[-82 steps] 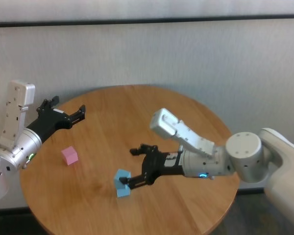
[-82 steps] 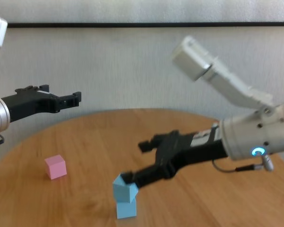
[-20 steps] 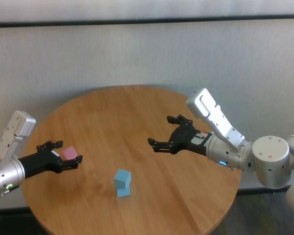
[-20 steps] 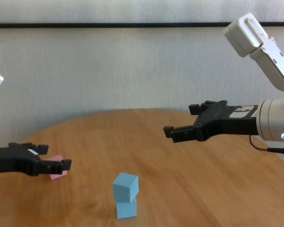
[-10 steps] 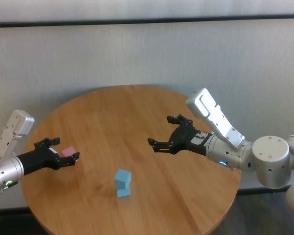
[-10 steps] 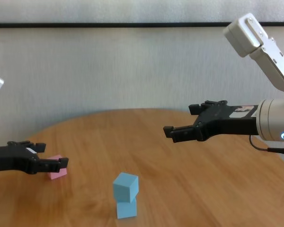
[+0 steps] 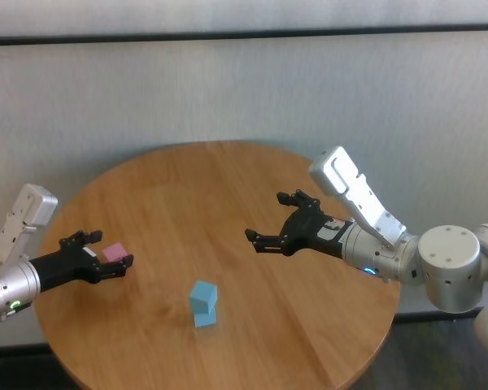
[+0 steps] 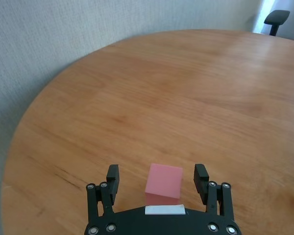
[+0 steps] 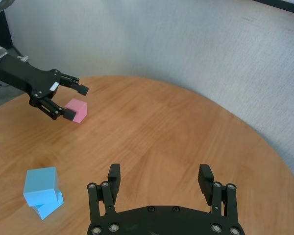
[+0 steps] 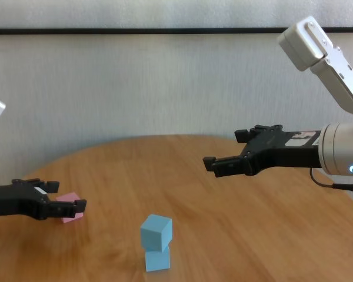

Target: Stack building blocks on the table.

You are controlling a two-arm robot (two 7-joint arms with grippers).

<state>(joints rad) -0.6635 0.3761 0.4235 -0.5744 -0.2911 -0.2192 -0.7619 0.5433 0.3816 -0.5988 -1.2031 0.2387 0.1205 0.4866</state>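
Note:
On the round wooden table (image 7: 228, 187), a pink block (image 7: 114, 253) lies near the left edge. My left gripper (image 7: 111, 249) is low over the table and open, one finger on either side of the pink block (image 8: 164, 182) with a gap on both sides. Two light blue blocks stand stacked near the front middle, the upper one (image 7: 203, 296) turned askew on the lower (image 7: 204, 317). My right gripper (image 7: 267, 216) hovers open and holds nothing, above the table to the right of the stack and behind it.
A pale wall runs close behind the table. The table's rounded edge (image 8: 19, 147) passes near the pink block on its left. A dark office chair (image 8: 277, 19) stands beyond the right side.
My left gripper has come down from high above the table to around the pink block, still open. The right arm has moved up and away from the blue stack, which has not moved.

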